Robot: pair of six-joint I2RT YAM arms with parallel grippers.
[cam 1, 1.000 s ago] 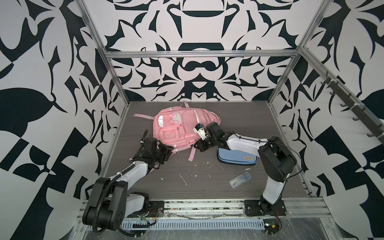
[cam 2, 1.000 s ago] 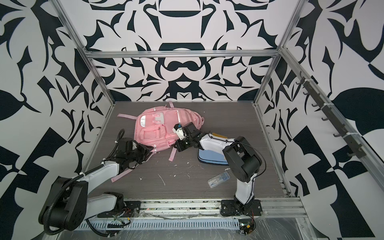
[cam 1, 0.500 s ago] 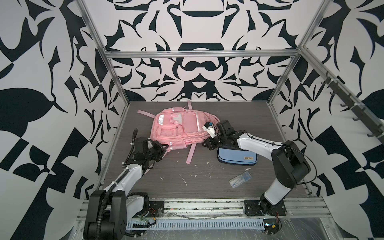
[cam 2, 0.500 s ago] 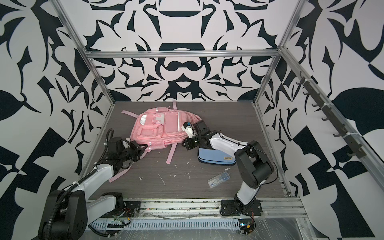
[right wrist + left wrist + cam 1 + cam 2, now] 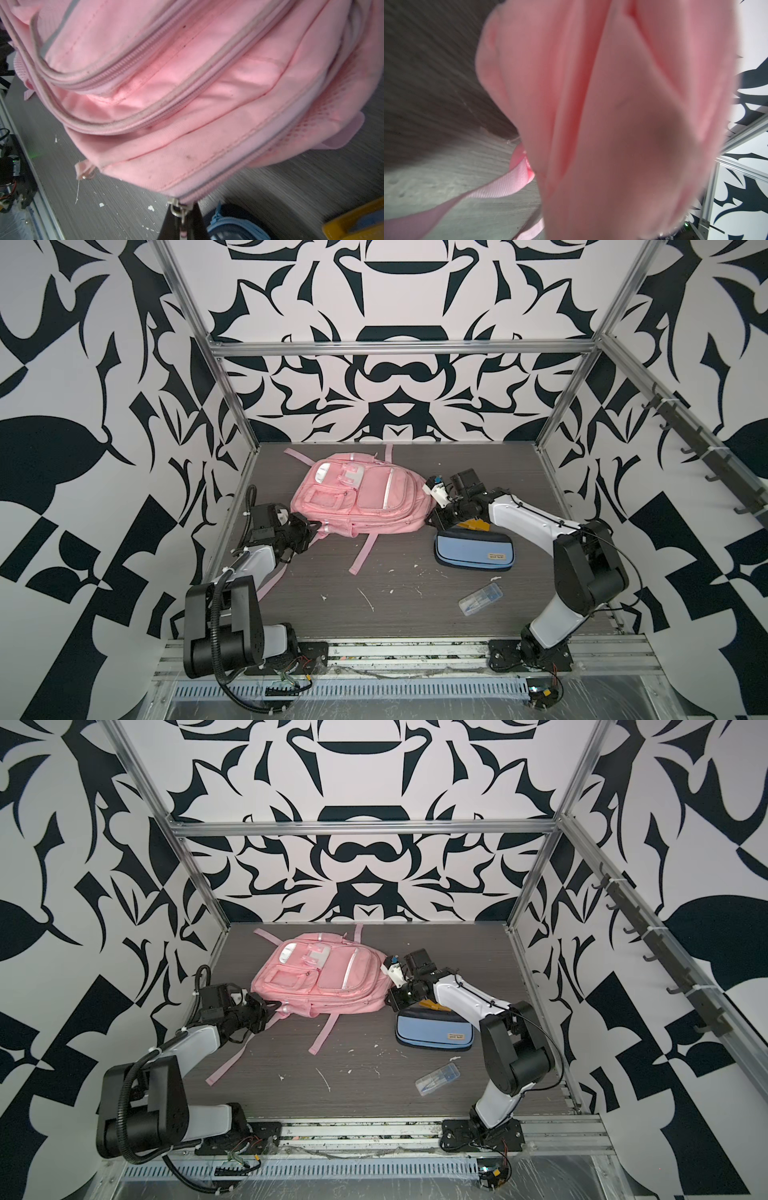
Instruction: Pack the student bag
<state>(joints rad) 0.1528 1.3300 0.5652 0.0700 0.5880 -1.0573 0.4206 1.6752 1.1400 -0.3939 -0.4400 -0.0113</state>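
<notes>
Over the last second the left gripper has clamped shut on the corner of the student bag farthest from the blue pencil case. The right gripper has drawn toward that case, its jaws pinched on a zip pull. The bag lies flat on the table just beside the case, stretched between both grips. This looks like bracing for unzipping; the case is not yet packed.
</notes>
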